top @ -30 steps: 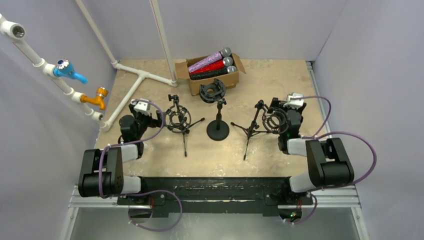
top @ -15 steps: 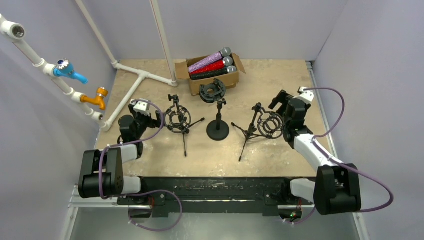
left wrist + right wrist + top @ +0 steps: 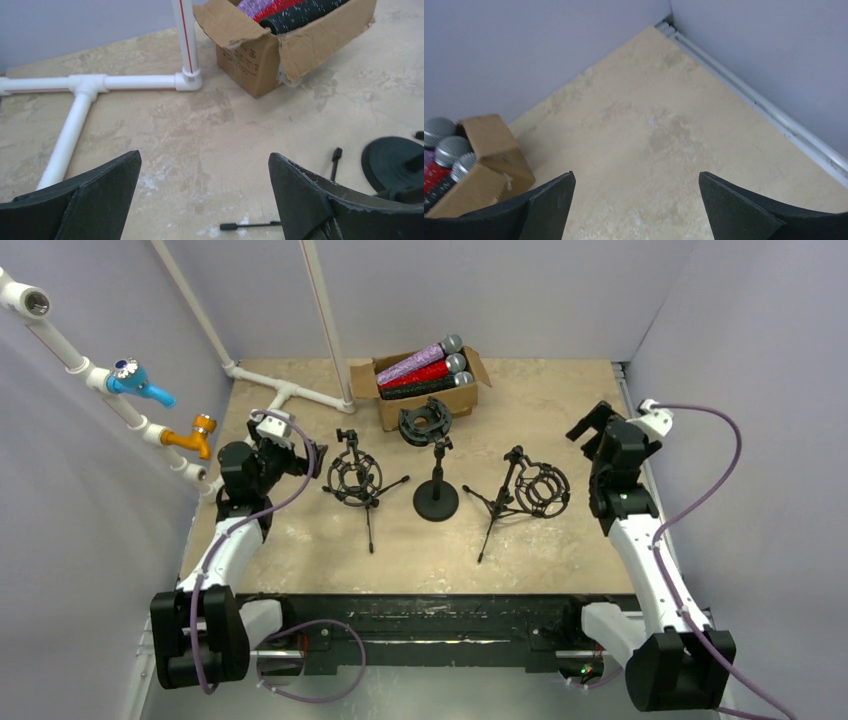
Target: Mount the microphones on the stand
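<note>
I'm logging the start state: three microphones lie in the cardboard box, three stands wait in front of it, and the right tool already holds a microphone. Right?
Not quite: the right tool is open and empty, as the right wrist view shows. The three microphones do lie in the cardboard box, with three stands in front of it.

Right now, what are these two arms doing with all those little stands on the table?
Two robot arms are meant to fit microphones onto stands, but nothing has been picked up yet. The left gripper and the right gripper are both open and empty, one on each side of the table. The three microphones, purple, red and black, lie in the cardboard box at the far side. The three stands in the middle have empty holders.
</note>
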